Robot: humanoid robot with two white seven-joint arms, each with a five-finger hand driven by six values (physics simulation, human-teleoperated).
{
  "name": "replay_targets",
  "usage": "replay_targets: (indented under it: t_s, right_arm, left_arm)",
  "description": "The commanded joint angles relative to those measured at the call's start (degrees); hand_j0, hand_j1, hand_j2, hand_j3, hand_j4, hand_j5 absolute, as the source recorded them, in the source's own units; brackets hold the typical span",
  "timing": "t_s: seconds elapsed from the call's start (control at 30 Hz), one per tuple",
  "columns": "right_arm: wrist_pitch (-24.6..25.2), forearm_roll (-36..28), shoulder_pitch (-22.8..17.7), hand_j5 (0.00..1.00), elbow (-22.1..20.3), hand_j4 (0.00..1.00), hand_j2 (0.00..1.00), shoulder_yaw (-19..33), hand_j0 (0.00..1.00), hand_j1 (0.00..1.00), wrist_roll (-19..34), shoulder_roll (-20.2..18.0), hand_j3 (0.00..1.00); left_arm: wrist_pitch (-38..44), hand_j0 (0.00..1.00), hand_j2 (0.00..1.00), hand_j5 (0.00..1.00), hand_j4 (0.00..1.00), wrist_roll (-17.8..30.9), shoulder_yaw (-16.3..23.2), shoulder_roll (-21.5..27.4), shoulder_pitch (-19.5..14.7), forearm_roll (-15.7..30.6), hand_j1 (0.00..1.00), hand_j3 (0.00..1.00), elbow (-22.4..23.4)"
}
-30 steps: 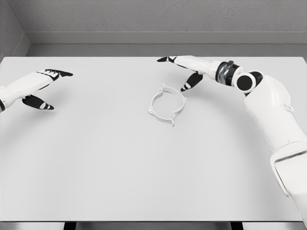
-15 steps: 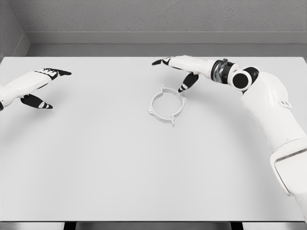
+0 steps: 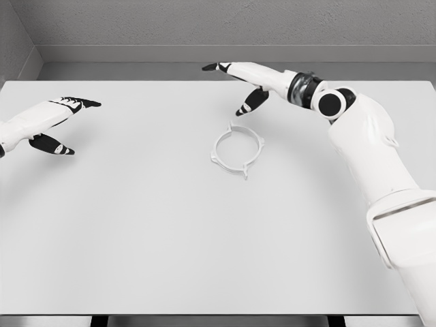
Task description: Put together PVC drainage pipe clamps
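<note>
Head view: a plain white table [image 3: 170, 238] is seen from above, filling most of the frame, with a grey wall [image 3: 218, 24] running along the top edge. A white ring-shaped pipe clamp [image 3: 236, 150], with small tabs sticking out around its rim, is laid flat on the table just right of the frame's centre. The right hand [image 3: 242, 78] is stretched out in the upper middle of the frame, above and slightly beyond the clamp and apart from it. Its dark-tipped fingers [image 3: 211, 67] are extended toward the left, the thumb is angled down toward the clamp, and nothing is held. Its white arm is seen entering from the lower right corner. The left hand [image 3: 58, 119] is placed at the left edge of the frame, well apart from the clamp. Its fingers are likewise held loose and extended, with nothing grasped.
</note>
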State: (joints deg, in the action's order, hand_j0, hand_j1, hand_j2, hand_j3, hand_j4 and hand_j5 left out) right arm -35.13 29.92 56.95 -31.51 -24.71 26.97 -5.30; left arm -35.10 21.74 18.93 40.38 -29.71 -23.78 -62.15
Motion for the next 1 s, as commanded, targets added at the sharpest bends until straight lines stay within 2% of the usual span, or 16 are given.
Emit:
replay_targets:
  t_s: [0.0, 0.07, 0.17, 0.2, 0.27, 0.33, 0.43, 0.83, 0.97]
  right_arm:
    - [0.1, -0.4, 0.0, 1.0, 0.5, 1.0, 1.0, 0.6, 1.0, 1.0, -0.2, 0.8, 1.0]
    - [0.1, -0.3, 0.1, 1.0, 1.1, 1.0, 1.0, 0.6, 1.0, 1.0, -0.5, 1.2, 1.0]
    - [0.1, -0.2, 0.1, 1.0, 1.3, 1.0, 1.0, 0.4, 1.0, 1.0, -4.4, 1.2, 1.0]
    - [0.1, 0.8, 0.1, 1.0, 1.3, 1.0, 1.0, -0.1, 1.0, 1.0, -6.0, 1.2, 1.0]
    - [0.1, 7.2, 0.2, 1.0, 1.1, 1.0, 1.0, -0.2, 1.0, 1.0, -12.2, 1.2, 1.0]
    - [0.1, 9.0, 0.2, 1.0, 1.0, 1.0, 1.0, -0.2, 1.0, 1.0, -13.5, 1.2, 1.0]
    - [0.1, 13.0, 0.4, 1.0, 0.9, 1.0, 1.0, -1.4, 1.0, 1.0, -18.2, 1.1, 1.0]
    - [0.1, 13.1, -0.5, 1.0, 1.1, 1.0, 1.0, -5.3, 1.0, 1.0, -18.2, -0.2, 1.0]
    - [0.1, 13.9, -0.4, 1.0, 2.4, 1.0, 1.0, -6.0, 1.0, 1.0, -18.2, -0.1, 1.0]
  left_arm:
    - [0.1, 1.0, 1.0, 1.0, 1.0, 0.0, 0.0, 0.0, 0.0, 0.4, 1.0, 1.0, 0.0]
    - [0.1, 1.0, 1.0, 1.0, 1.0, 0.0, 0.0, 0.0, 0.0, 0.4, 1.0, 1.0, 0.0]
    - [0.1, 1.0, 1.0, 1.0, 1.0, 0.0, 0.0, 0.0, 0.0, 0.4, 1.0, 1.0, 0.0]
    - [0.1, 1.0, 1.0, 1.0, 1.0, 0.0, 0.0, 0.0, 0.0, 0.4, 1.0, 1.0, 0.0]
    - [0.1, 1.0, 1.0, 1.0, 1.0, 0.0, 0.0, 0.0, 0.0, 0.4, 1.0, 1.0, 0.0]
    - [0.1, 1.0, 1.0, 1.0, 1.0, 0.0, 0.0, 0.0, 0.0, 0.4, 1.0, 1.0, 0.0]
    - [0.1, 1.0, 1.0, 1.0, 1.0, 0.0, 0.0, 0.0, 0.0, 0.4, 1.0, 1.0, 0.0]
    - [0.1, 1.0, 1.0, 1.0, 1.0, 0.0, 0.1, 0.0, 0.1, 0.4, 1.0, 1.0, 0.4]
    - [0.1, 1.0, 1.0, 1.0, 1.0, 0.0, 0.0, 0.0, 0.1, 0.4, 1.0, 1.0, 0.4]
